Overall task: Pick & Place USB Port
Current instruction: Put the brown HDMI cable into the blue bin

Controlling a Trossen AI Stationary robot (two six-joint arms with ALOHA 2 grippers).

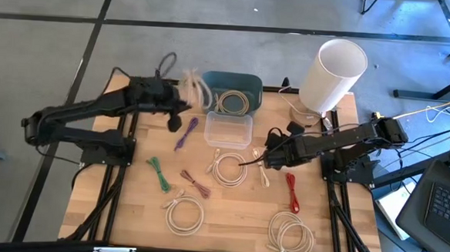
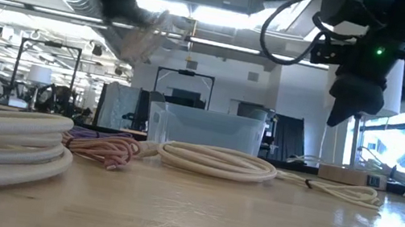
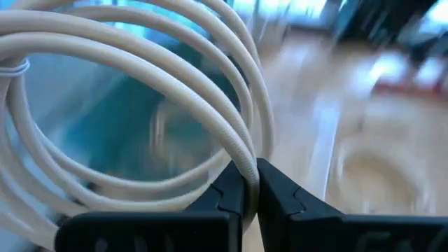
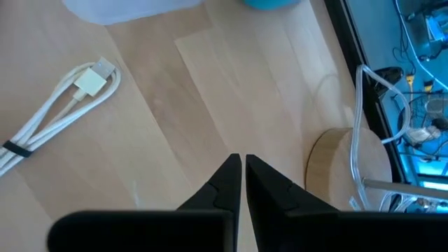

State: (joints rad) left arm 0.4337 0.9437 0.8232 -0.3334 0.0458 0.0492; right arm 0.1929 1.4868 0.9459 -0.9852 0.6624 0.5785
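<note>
The left gripper [image 3: 250,187] is clenched on a coiled white cable [image 1: 196,87], carrying it in the air at the left edge of the teal bin [image 1: 252,84], likely to drop it in. That bin already holds one cable coil [image 1: 233,102]; the clear box [image 1: 229,130] in front of the bin looks empty. The right gripper [image 4: 243,171], slightly open and empty, waits low over the surface [image 1: 228,219] to the right of the clear box.

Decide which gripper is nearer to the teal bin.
Left. The left gripper holds a white cable coil right beside the teal bin; the right gripper hangs farther off, past the clear container.
</note>
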